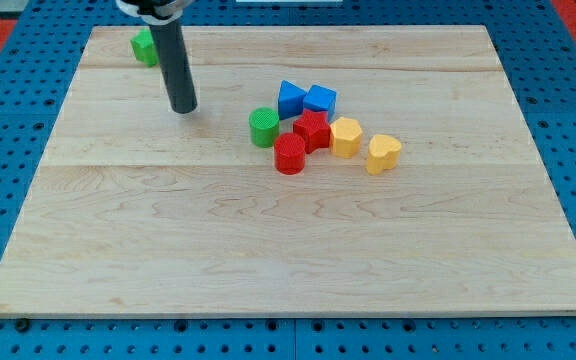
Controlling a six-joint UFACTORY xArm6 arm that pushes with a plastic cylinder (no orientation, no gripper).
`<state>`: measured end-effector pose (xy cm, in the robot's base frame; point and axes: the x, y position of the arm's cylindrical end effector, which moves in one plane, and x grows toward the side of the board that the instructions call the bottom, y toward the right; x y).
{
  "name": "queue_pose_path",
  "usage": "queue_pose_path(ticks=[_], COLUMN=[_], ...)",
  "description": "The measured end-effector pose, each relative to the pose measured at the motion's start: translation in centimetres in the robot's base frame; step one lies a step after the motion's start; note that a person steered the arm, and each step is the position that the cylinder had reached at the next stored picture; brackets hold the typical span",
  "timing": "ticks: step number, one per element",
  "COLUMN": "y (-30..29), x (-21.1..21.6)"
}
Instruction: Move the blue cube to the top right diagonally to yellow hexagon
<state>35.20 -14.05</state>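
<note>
Left of the cluster we found our tip (183,108) well apart from the blue cube (320,99), which touched the yellow hexagon's (345,136) upper-left; our tip held nothing.

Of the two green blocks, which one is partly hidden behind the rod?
The green block at the view's top left; the rod covers its right side. The green cylinder stands uncovered, right of my tip.

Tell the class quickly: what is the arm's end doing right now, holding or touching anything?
My tip: a bare rod, holding nothing, touching no block, left of the green cylinder and blue cube.
</note>
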Motion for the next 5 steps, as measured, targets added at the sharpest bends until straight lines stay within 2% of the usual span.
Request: queue_pose_path(ticks=[1,3,5], y=[1.2,7.1,15.4], x=[0.8,1.0,1.0])
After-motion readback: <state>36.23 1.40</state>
